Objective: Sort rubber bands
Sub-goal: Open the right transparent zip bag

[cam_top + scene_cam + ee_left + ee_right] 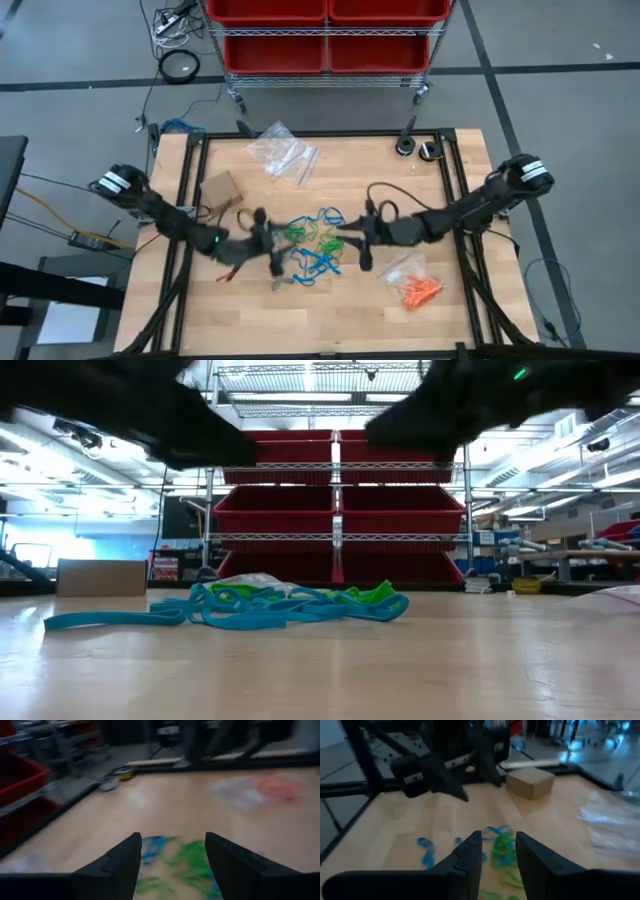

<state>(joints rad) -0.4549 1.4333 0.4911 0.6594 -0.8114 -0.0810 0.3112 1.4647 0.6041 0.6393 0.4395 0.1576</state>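
Note:
A loose heap of blue and green rubber bands [312, 245] lies on the wooden table's middle; it also shows in the low view [280, 605]. Orange rubber bands [422, 290] lie on a clear bag near the front right. My left gripper [272, 240] hovers at the heap's left side, open, with the blue and green bands [192, 860] showing beyond its fingers [172, 837]. My right gripper [340, 236] hovers at the heap's right side, open, with nothing between its fingers [499, 834]. The two grippers face each other across the heap.
A small cardboard box [220, 188] stands at the left. Clear plastic bags [283, 152] lie near the far edge. Two small round things [415, 148] sit at the far right. A black frame [190, 200] runs along the table's sides. A cart with red bins [325, 35] stands beyond the far edge.

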